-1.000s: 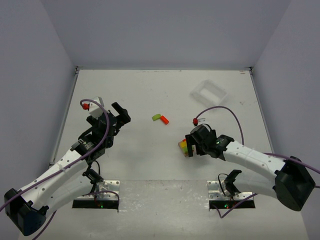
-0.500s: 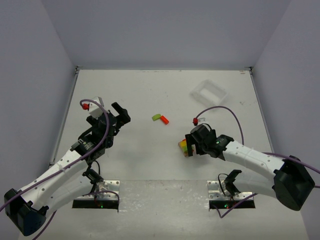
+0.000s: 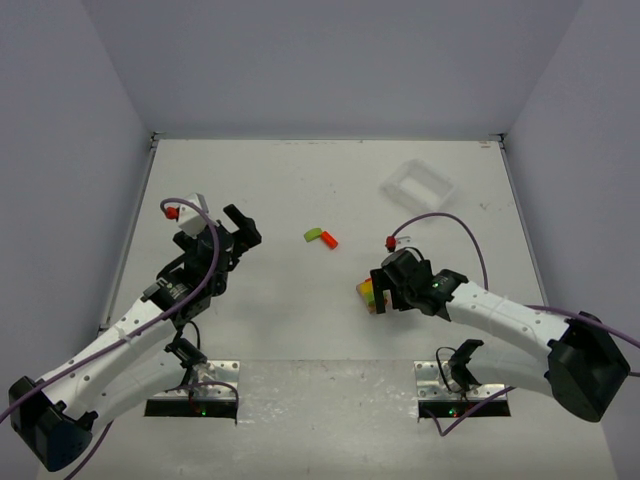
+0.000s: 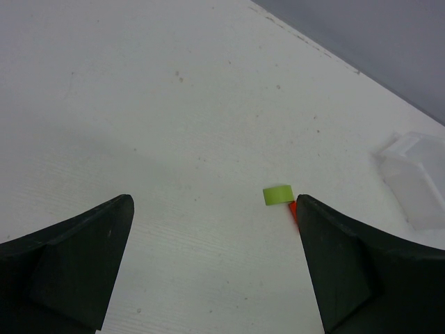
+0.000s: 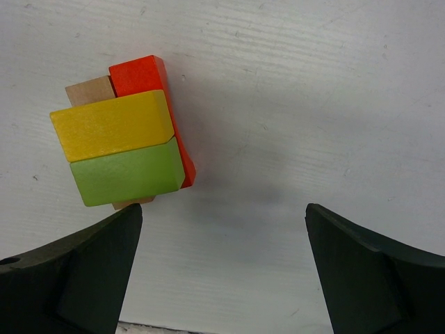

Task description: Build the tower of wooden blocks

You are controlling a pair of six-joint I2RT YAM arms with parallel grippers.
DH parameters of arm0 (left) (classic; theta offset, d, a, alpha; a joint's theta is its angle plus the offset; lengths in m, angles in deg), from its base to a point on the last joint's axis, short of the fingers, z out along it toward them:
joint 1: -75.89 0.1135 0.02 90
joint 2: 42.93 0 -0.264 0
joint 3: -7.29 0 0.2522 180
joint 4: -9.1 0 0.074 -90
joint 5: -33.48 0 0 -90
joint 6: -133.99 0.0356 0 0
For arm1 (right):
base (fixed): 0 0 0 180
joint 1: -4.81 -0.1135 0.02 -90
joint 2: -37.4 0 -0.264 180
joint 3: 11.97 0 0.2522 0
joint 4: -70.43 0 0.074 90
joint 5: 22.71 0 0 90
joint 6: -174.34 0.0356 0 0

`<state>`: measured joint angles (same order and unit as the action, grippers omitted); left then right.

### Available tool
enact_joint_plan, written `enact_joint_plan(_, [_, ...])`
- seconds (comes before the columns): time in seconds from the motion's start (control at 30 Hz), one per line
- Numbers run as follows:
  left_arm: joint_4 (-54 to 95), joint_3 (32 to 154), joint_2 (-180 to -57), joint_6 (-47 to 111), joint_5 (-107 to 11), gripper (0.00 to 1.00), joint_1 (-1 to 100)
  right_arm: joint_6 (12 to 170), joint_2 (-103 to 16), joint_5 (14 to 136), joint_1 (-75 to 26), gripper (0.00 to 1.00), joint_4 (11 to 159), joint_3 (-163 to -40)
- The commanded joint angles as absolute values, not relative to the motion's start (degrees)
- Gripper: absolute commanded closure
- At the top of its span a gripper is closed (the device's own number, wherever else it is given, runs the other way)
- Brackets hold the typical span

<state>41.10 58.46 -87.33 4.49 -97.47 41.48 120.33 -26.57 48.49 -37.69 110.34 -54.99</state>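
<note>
The wood block tower [image 5: 125, 136] is partly built. It stands on the table [image 3: 280, 180] right in front of the right gripper [image 3: 381, 290]. The right wrist view shows a yellow block and a green block pressed side by side, a red block under them, showing at their far side and along their right, and a plain tan piece tucked behind, with a sliver of tan also showing under the green. How many layers this makes and whether they sit square cannot be told from this angle. The red piece looks slightly skewed against the others.

The right gripper is spread wide and holds nothing. Its jaws flank the near side of the tower without touching it, and the tower lies just ahead of them rather than between them.

Two pieces appear to be left to place. A small green block [image 3: 314, 235] and an orange block [image 3: 330, 240] lie touching each other, beyond the tower and to its left, well apart from it. The left gripper [image 3: 242, 232] is farther left of the tower than that pair. It is also spread wide and empty, and its wrist camera looks toward the pair across bare table.

A white tray [image 3: 418, 184] sits beyond the tower, slightly to its right, and takes no part.

So the base looks done. Fetching the two loose pieces and setting them on it remains.
</note>
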Motion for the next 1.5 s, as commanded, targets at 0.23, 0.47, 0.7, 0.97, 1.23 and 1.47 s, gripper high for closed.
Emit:
enact_joint_plan(0.23, [38.97, 59.46, -90.57, 5.17, -97.02, 0.0, 42.06, 114.09, -19.17, 58.5, -37.79, 0.01, 117.42, -60.65])
enact_joint_plan(0.47, [38.6, 59.92, -91.21, 5.85, -97.19, 0.0, 42.05, 106.17, -21.31, 57.45, -38.33, 0.01, 110.64, -65.65])
enact_joint_plan(0.7, [37.75, 59.73, -91.25, 6.08, -96.91, 0.0, 42.04, 97.59, -47.23, 63.11, -35.36, 0.01, 101.35, -83.75])
enact_joint_plan(0.97, [37.23, 59.46, -91.54, 5.82, -97.2, 0.0, 42.06, 93.75, -70.56, 70.07, -31.91, 0.01, 99.4, -101.11])
enact_joint_plan(1.23, [36.97, 60.47, -94.86, 6.2, -97.22, 0.0, 42.01, 94.37, -78.2, 74.63, -28.68, 0.13, 98.57, -104.66])
enact_joint_plan(1.47, [36.97, 61.26, -95.97, 6.46, -95.91, 0.0, 41.97, 93.97, -81.2, 76.07, -28.72, 0.53, 96.94, -102.99])
